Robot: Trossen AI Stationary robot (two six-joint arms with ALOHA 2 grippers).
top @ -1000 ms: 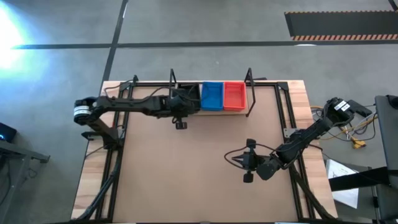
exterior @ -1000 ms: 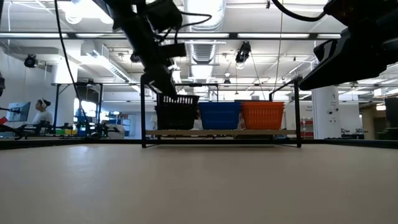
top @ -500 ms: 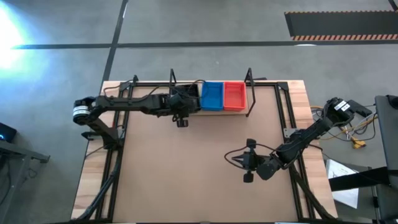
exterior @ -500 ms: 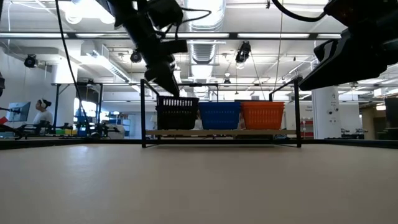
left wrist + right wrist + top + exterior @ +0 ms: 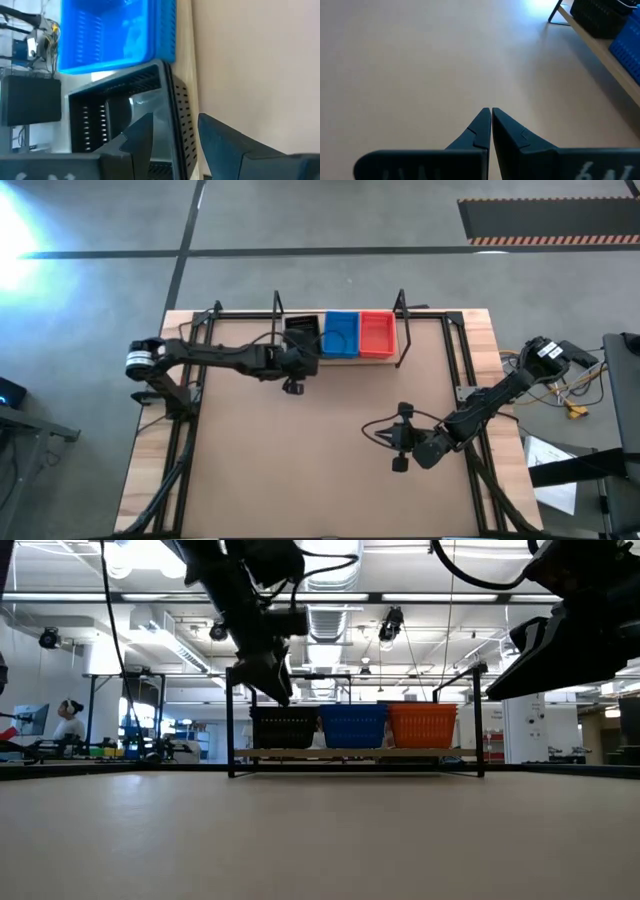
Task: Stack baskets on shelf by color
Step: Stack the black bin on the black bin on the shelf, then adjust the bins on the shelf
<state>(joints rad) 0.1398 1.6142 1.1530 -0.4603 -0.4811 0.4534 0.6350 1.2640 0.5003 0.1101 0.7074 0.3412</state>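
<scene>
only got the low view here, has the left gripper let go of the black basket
Observer: Yes. In the left wrist view the left gripper is open, its fingers straddling the rim of the black basket.
Operator: where's the right gripper
Observer: The right gripper is shut, over bare tabletop.
Operator: shelf order
Observer: From above: black, blue basket, red basket, all on the shelf.

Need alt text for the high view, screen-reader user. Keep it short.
Top-down view of a brown table: black, blue and orange-red baskets sit side by side on a wooden shelf at the far edge. The left gripper, open, is at the black basket's near wall; the right gripper, shut, waits over bare table.
</scene>
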